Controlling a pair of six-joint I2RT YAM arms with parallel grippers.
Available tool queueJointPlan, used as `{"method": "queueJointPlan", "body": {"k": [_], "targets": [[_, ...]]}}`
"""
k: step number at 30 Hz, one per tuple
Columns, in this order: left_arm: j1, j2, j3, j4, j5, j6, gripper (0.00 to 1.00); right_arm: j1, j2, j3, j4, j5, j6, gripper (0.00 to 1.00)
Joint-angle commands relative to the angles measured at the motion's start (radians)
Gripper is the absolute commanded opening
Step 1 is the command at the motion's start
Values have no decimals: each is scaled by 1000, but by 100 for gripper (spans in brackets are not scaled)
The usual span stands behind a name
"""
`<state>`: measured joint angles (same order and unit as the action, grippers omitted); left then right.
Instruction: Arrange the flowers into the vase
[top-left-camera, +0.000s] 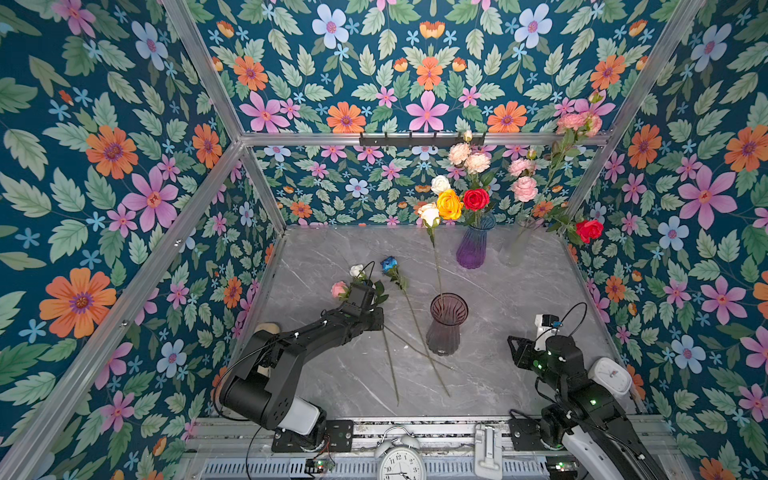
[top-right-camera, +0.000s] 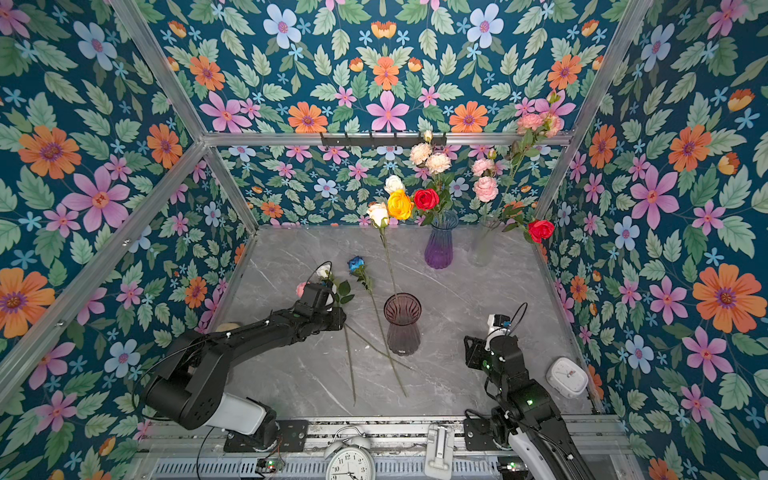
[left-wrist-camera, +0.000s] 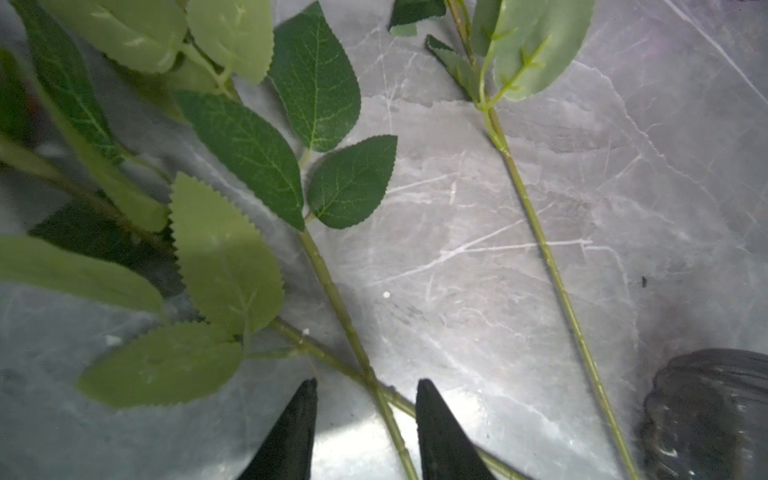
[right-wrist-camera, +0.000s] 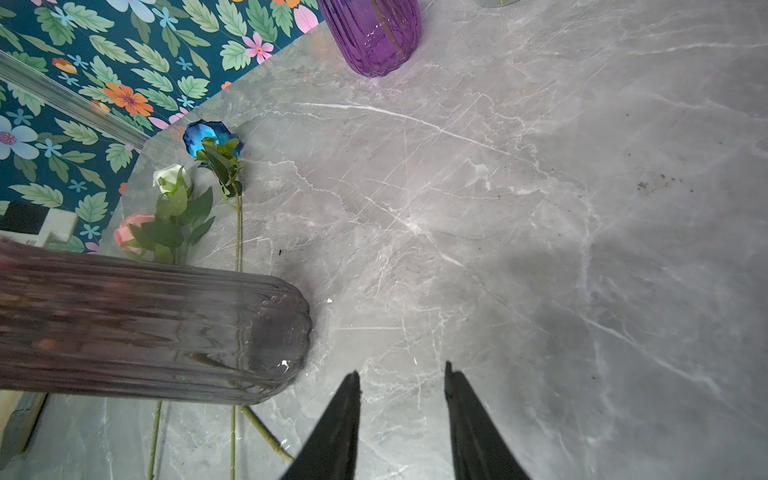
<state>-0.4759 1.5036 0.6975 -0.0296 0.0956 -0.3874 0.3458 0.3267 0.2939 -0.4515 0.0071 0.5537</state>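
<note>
Nearest, the right gripper (right-wrist-camera: 401, 368) is seen with jaws apart and nothing between them, over bare table (right-wrist-camera: 540, 249) beside the smoky vase (right-wrist-camera: 166, 324). The left gripper (left-wrist-camera: 366, 382) is seen with jaws apart, set astride two crossed stems (left-wrist-camera: 338, 311) just below the leaves (left-wrist-camera: 249, 153); no grip is made out.

Three flowers are found lying left of that vase: pink rose (top-left-camera: 338, 289), white rose (top-left-camera: 356, 270), blue rose (top-left-camera: 389, 262). One cream rose (top-left-camera: 429, 215) is stood in it. Farther back, a purple vase (top-left-camera: 473, 245) and a clear vase (top-left-camera: 519, 245) are noted filled.

Stems are judged light, thin, springy and slick; bare stem below the leaves is favoured for a hold. Both crossed stems could be caught together. The glass is judged easily tipped.
</note>
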Motion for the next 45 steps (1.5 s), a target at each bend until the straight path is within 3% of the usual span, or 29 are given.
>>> {"method": "queueJointPlan", "body": {"k": [1, 12, 25, 32, 40, 45], "targets": [[0, 29, 29, -5, -24, 3, 37, 2, 0, 1, 11, -1, -5, 37], [0, 154, 111, -66, -79, 11, 30, 1, 2, 0, 13, -2, -6, 37], [-1, 117, 97, -20, -58, -17, 6, 1, 24, 5, 20, -7, -8, 37], [-1, -97, 92, 20, -106, -38, 0, 1, 18, 3, 18, -1, -6, 37], [-2, -452, -35, 176, -52, -58, 0, 1, 18, 3, 17, 0, -6, 37], [-3, -564, -35, 240, 17, -124, 0, 2, 21, 3, 19, 1, -5, 37]]}}
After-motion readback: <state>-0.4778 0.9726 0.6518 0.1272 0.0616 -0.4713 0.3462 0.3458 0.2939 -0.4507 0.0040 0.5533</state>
